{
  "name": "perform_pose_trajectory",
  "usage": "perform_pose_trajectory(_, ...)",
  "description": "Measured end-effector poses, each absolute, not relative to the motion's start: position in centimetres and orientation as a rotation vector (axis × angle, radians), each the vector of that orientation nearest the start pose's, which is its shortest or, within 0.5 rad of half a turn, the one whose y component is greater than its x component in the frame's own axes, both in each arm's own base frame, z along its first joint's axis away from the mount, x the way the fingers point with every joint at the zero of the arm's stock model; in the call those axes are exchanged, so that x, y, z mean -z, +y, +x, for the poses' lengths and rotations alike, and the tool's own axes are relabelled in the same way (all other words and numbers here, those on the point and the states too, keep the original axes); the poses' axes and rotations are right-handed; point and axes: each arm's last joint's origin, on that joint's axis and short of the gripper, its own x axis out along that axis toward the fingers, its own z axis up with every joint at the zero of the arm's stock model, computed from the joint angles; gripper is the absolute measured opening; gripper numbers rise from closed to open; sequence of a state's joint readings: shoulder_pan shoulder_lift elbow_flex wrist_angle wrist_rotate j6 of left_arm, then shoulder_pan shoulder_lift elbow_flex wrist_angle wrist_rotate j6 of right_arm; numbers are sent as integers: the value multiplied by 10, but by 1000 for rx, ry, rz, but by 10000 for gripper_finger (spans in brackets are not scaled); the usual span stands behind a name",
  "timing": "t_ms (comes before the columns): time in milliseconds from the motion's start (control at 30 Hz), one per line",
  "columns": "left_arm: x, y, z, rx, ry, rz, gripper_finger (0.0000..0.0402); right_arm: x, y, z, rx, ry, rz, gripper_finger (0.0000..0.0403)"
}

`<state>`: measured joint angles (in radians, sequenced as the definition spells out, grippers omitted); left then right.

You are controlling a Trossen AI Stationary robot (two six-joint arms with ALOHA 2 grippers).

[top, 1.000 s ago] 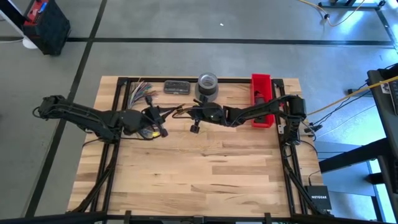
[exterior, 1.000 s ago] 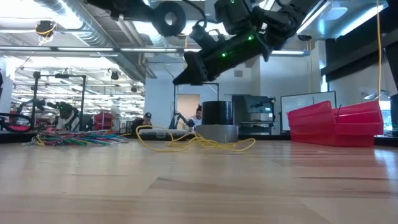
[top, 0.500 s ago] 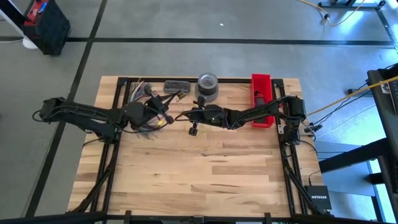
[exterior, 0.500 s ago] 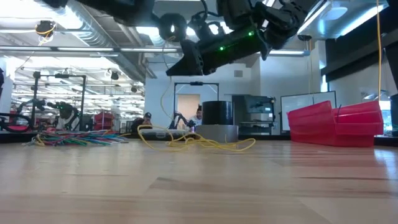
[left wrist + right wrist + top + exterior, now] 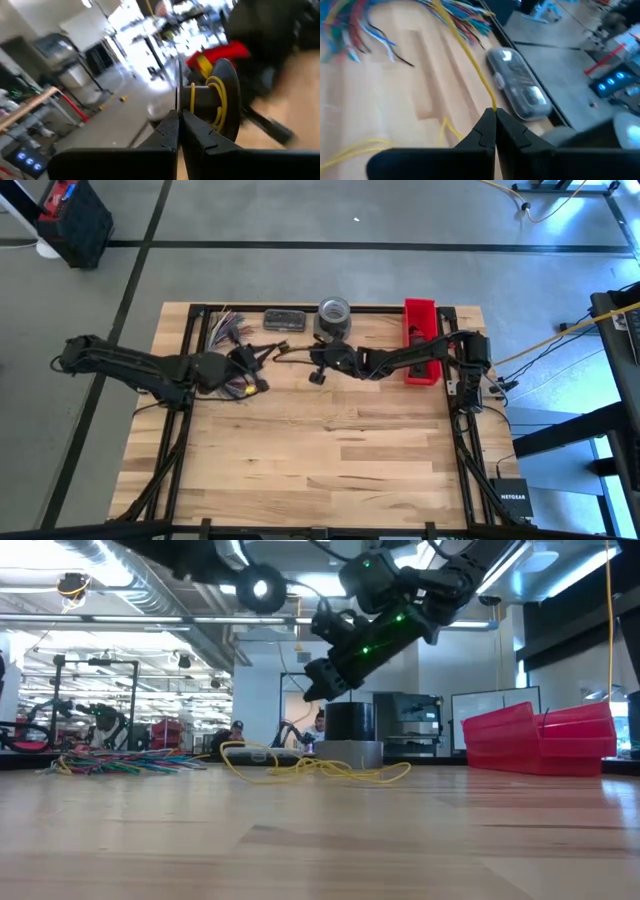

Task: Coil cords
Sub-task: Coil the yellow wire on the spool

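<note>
The cords [image 5: 120, 762] lie as a multicoloured tangle at the far left corner of the desk [image 5: 330, 460], red, green and white strands fanned out [image 5: 350, 25] on the wood. One yellow cord [image 5: 310, 768] loops loosely over the desk surface in front of the grey tape roll [image 5: 333, 318] and runs up to the right gripper [image 5: 495, 117], whose jaws are clenched on it just beside a dark flat case [image 5: 517, 90] at the far edge. In the high view that gripper [image 5: 322, 365] hangs over the far middle of the desk, near the tape roll, and the low view shows it raised off the surface. The left gripper [image 5: 252, 370] is just right of the tangle; in its wrist view the jaws [image 5: 179, 130] are pressed together, with yellow cord wound on a dark spool [image 5: 215, 102] right ahead of them; whether they pinch the cord I cannot tell. A red bin [image 5: 420, 340] stands at the far right.
</note>
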<state>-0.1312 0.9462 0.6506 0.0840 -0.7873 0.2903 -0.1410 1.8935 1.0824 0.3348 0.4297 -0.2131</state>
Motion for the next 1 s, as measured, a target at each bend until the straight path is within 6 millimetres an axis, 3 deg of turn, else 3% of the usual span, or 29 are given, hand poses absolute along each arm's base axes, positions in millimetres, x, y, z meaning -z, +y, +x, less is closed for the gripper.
perform_pose_trajectory(167,-273,-7,200,-576,402,382,0,-181,-68,391,561,543,-288,4)
perform_pose_trajectory(500,-258,3,195,-620,570,440,0,-224,-64,369,568,527,-206,4)
perform_pose_trajectory(800,-246,21,205,-740,629,400,0,-238,-42,379,325,348,-108,4)
perform_pose_trajectory(1000,-246,29,218,-805,553,344,0,-244,-25,387,188,210,-91,4)
